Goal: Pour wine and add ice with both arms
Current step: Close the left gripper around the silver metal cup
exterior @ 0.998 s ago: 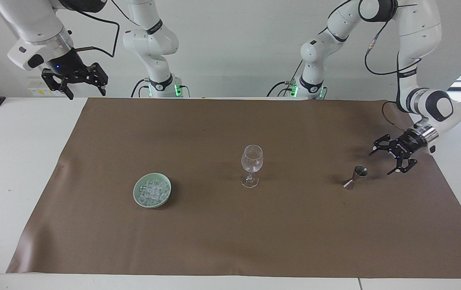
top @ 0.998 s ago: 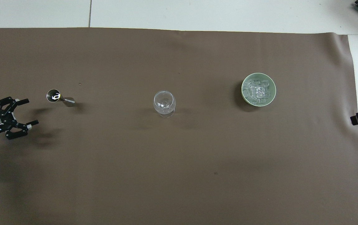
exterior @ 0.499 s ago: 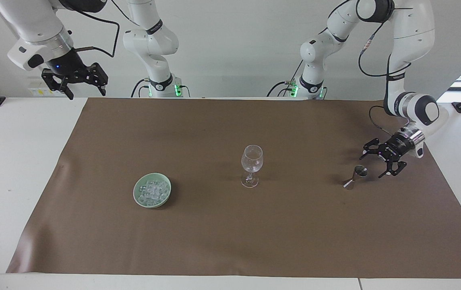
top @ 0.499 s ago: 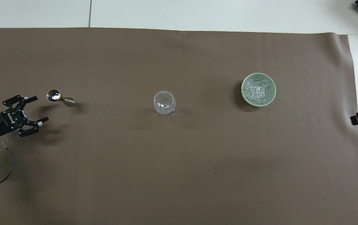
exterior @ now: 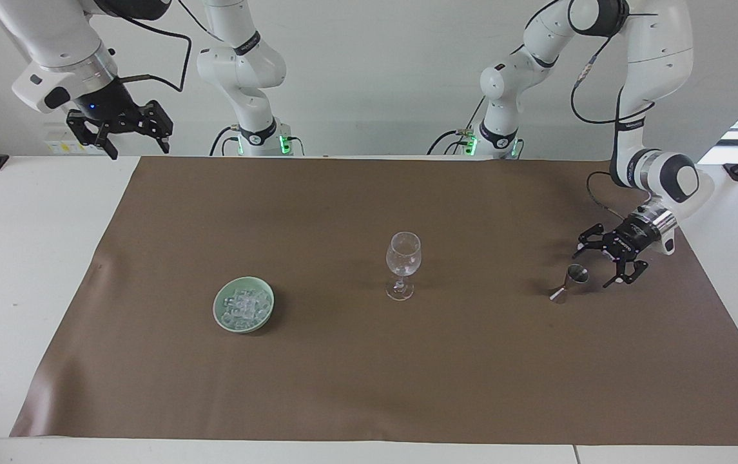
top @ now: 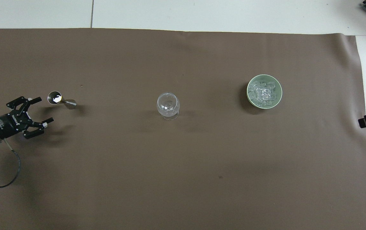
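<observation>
Wine probably sat in the jigger; my left gripper had closed in just beside it, jaws wide, nothing grasped. Right gripper waited, also wide.

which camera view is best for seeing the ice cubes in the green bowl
The overhead view: it looks almost straight down into the green bowl, so the ice shows as a heap of separate clear cubes. The facing view sees the ice slantwise and smaller, as a glinting pile in the bowl with its cubes harder to tell apart.
</observation>
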You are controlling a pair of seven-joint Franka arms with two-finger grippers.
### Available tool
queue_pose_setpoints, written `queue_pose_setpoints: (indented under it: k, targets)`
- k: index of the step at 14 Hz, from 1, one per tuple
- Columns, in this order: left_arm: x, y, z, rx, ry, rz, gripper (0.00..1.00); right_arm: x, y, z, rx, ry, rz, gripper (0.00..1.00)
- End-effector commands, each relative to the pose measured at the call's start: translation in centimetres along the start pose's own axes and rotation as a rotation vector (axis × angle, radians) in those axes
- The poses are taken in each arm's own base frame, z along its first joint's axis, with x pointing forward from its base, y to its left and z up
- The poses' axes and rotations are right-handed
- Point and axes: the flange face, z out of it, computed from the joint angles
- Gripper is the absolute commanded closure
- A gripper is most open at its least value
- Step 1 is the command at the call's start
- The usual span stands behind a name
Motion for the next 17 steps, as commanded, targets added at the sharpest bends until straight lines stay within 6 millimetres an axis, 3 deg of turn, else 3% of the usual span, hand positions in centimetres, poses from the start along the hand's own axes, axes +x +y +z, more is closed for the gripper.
queue_pose_setpoints:
  k: [1, 7, 10, 17]
  targets:
    - [-0.8, -1.6, 2.8, -0.050, 0.006, 0.025, 0.00, -0.4, -0.1, -0.3, 0.006, 0.003, -0.001, 0.00]
    - [-1.0, -2.2, 3.6, -0.071, -0.006, 0.022, 0.00, -0.4, -0.1, -0.3, 0.006, 0.003, -0.001, 0.00]
    - [-1.6, -2.6, 5.6, -0.092, -0.010, 0.024, 0.00, -0.4, -0.1, -0.3, 0.006, 0.003, -0.001, 0.00]
    - [-1.4, -2.7, 6.2, -0.115, 0.007, 0.015, 0.00, -0.4, -0.1, -0.3, 0.006, 0.003, -0.001, 0.00]
